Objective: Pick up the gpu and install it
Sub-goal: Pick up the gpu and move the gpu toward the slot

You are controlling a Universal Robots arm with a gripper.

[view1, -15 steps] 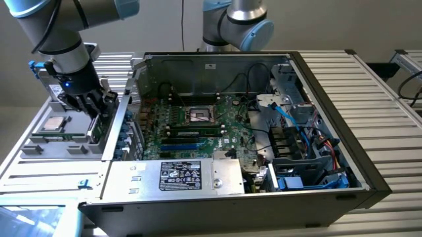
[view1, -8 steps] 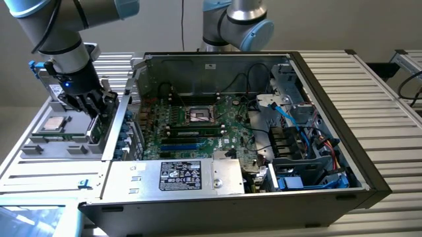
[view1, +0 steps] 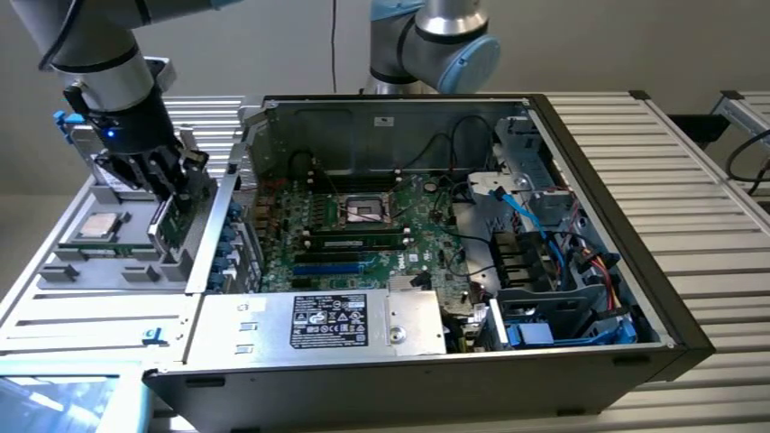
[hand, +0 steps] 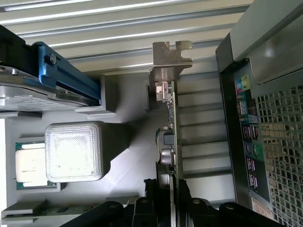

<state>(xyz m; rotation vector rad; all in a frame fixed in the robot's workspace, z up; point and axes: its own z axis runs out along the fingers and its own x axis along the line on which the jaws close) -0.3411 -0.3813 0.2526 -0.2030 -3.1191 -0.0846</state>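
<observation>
Your tool [view1: 180, 194] is in the upper left of the exterior view, drawn in narrow with its jaws pinching the gpu [view1: 177, 225] by its upper edge. From the wrist view you're looking straight down the card's thin edge: the tool [hand: 166, 190] has a dark finger [hand: 150, 191] on either face of the gpu [hand: 171, 127], and the silver bracket [hand: 169, 61] is at the far end. The card stands upright on edge in the grey parts holder [view1: 72, 271], low in its slot, just beside the open computer case [view1: 578, 171].

Around you, the case's rear port panel [hand: 248, 132] runs close alongside the card. On the card's other side are a pale ribbed square block [hand: 73, 151] and a processor chip [hand: 28, 163] in its own recess, with a blue-railed drive [hand: 71, 71] beyond them.

Inside the case the green motherboard [view1: 361, 225] lies flat. The labelled power supply [view1: 325, 320] is at the lower middle and blue cables [view1: 529, 225] loop on the exterior view's right. A second arm's base [view1: 434, 45] stands behind the case, on the slatted tabletop [view1: 704, 171].
</observation>
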